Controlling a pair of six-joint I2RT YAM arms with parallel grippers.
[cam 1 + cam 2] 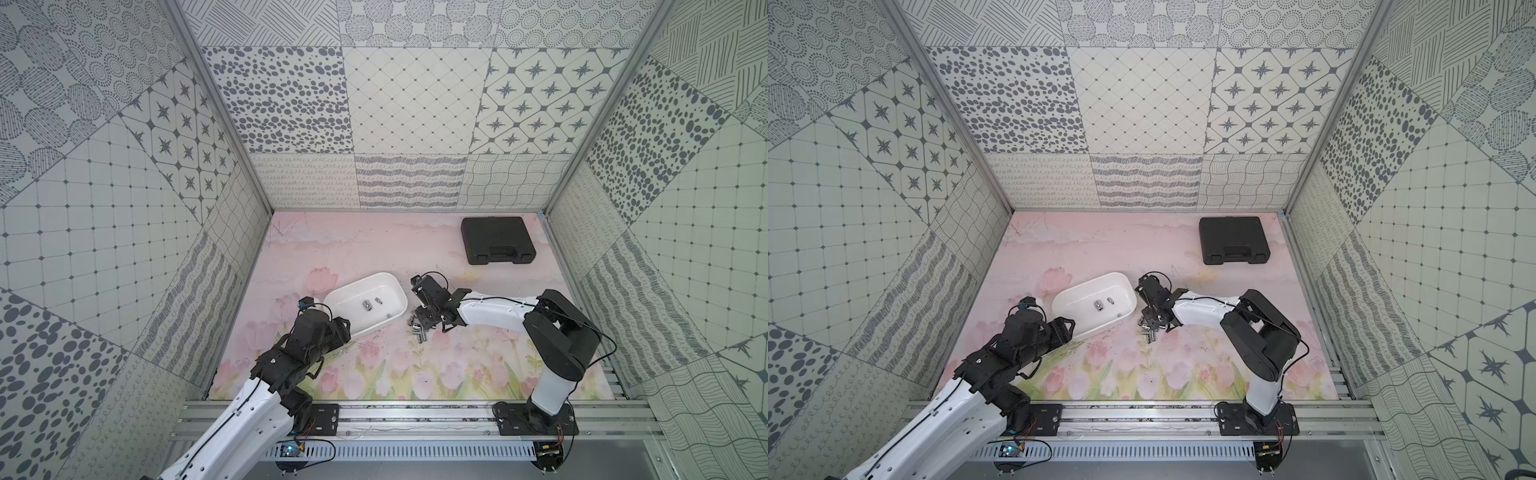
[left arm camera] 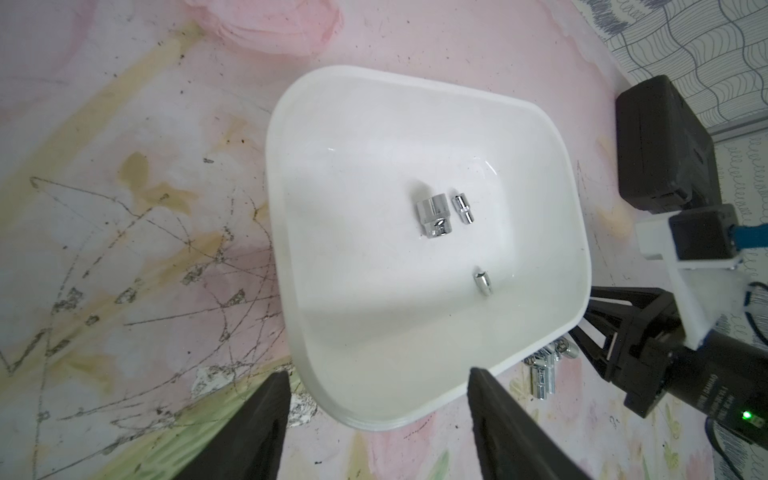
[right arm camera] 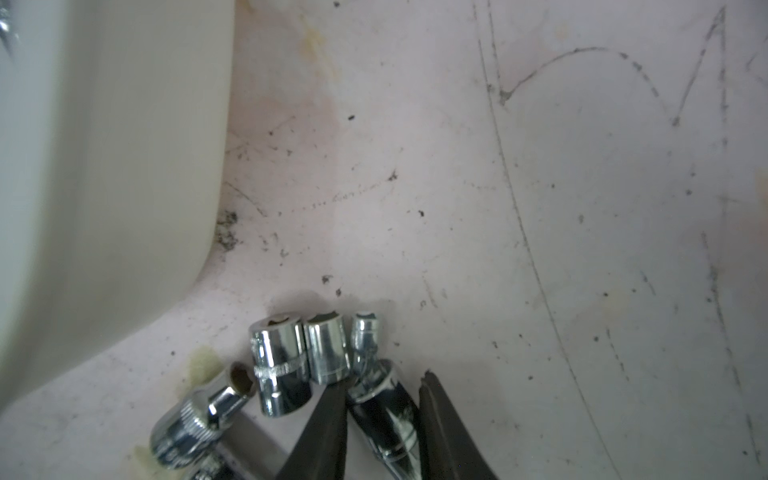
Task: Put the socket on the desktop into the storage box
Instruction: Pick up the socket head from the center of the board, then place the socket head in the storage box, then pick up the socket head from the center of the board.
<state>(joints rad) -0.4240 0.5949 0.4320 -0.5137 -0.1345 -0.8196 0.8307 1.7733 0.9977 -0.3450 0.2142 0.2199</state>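
Scuffed pink tulip table (image 1: pixel 374 249), lol. Right pincer (image 3: pixel 384 380) is pinched narrow on a shiny chrome socket (image 3: pixel 386 419) in the pile (image 1: pixel 417 330) mid-table, just beside the smooth white storage box (image 1: pixel 382 286). Left pincer (image 2: pixel 376 372) gapes wide over its rounded corner.

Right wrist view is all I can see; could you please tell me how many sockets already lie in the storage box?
Observer: Three lie in the storage box: a wide socket, a slim socket beside it, and a short socket apart from them.
Operator: Thank you. Where is the left gripper?
Observer: The left gripper hangs open at the box's corner nearest its own arm, holding nothing.
Operator: Is anything else on the desktop?
Observer: A closed black tool case lies near the far right corner of the desktop, seen in both top views.
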